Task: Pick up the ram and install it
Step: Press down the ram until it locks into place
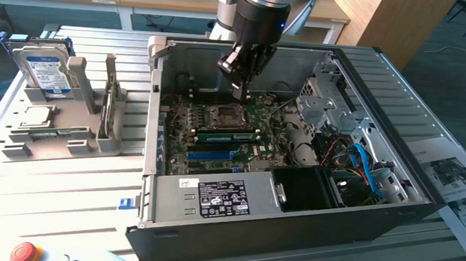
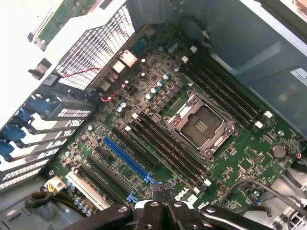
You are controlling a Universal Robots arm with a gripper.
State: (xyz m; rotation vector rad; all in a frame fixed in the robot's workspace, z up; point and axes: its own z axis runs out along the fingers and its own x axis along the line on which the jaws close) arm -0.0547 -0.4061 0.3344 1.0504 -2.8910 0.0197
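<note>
Grey rack point(image 1: 58, 115) on the exterior view's left, then the open computer case point(image 1: 292, 229). Inside, the green ram point(image 1: 228, 136) seems seated in a slot beside the CPU socket point(image 1: 222, 114), lying lengthwise across the view. The gripper point(image 1: 239, 95), fingers pinched together and empty, hangs just beyond the socket. The wrist view looks along the dark slots point(image 2: 163, 143); the stick is hard to tell there.

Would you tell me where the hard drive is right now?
At the exterior view's left, the hard drive stands upright in a grey holder, outside the open computer case.
</note>
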